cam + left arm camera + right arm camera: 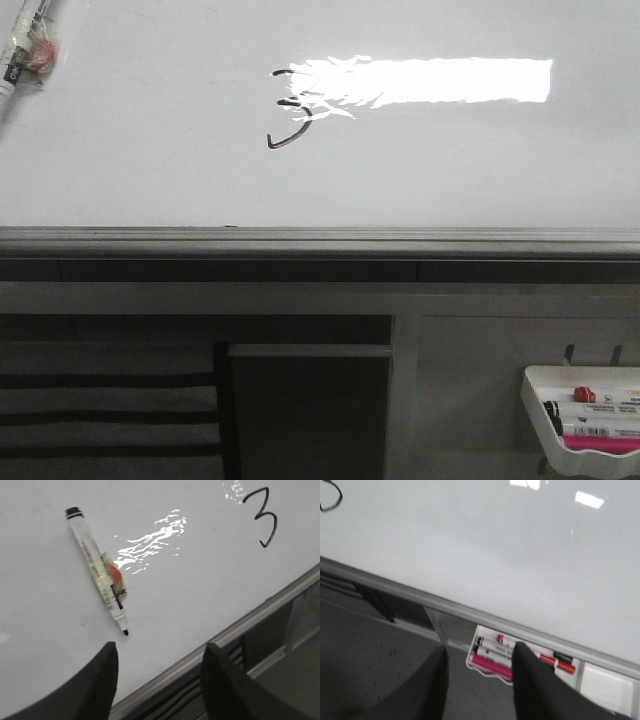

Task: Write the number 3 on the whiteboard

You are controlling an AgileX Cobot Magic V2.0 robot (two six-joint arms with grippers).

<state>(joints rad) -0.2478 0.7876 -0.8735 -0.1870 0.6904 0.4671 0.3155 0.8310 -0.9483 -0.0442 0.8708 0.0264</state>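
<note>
Left claw (157, 680) released and empty, marker (97, 570) lying just beyond on whiteboard (200, 595), number 3 (264, 516) well apart

Cool, flat, fairly dim light across the front view, except for one blown-out rectangular glare on the whiteboard (150, 150) that washes out the right side of the number 3 (290, 108). Below the board, the cabinet fronts sink into grey shadow. Left wrist view is sharper: rippled highlights, the digit crisp, the dark fingers (95, 685) soft and out of focus. Right wrist view is blurry overall, with small bright reflections near one edge.
</note>
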